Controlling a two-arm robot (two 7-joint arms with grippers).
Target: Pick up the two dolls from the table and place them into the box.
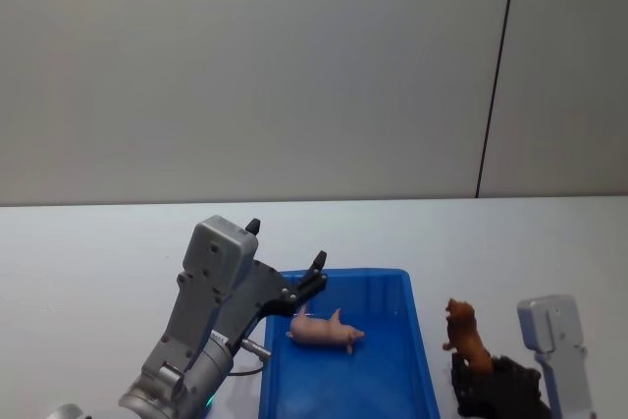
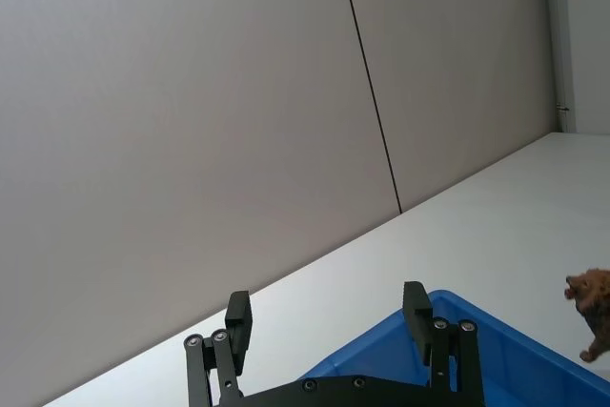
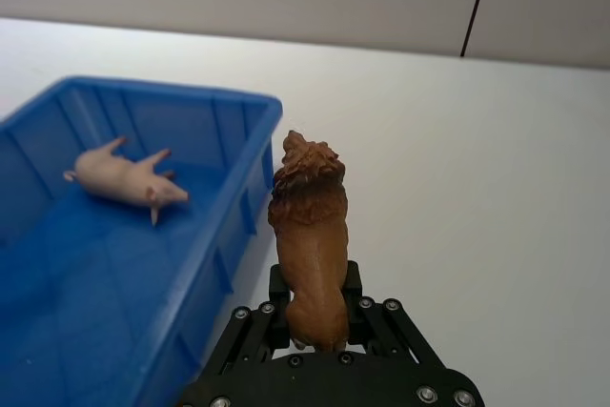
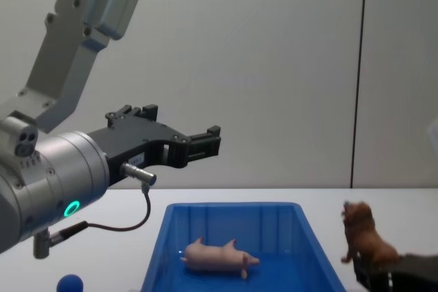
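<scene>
Right gripper (image 3: 313, 307) is clamped on the lion (image 3: 307, 207) at its hindquarters, held upright just outside the box (image 3: 243, 207), beside its right wall. The lion is judged light, rigid and textured enough to grip, though top-heavy from so low a hold. Left gripper (image 2: 327, 310) is spread wide and empty over the far left corner, with the pig (image 3: 119, 176) lying on its side inside.
</scene>
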